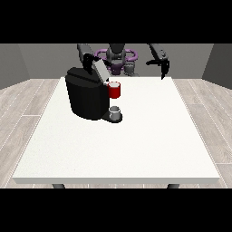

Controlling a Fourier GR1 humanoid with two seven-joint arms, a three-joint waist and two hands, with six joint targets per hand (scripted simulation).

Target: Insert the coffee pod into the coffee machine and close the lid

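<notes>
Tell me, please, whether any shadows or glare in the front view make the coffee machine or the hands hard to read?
In the front view the lighting is even, with no glare on the white table; the black coffee machine shows little surface detail; the hand at the view's left merges with the dark shapes behind the raised lid; the hand at the view's right stands out against the grey wall.

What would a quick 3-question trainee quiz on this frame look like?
1. True or false: the lid of the coffee machine is shut.
2. What stands on the machine's tray, under the red part? A) a plate B) a grey cup C) a spoon
3. Which hand is nearer the machine: the one at the view's left or the one at the view's right?

Key: 1 false, it is raised. 2 B. 3 the one at the view's left.
</notes>
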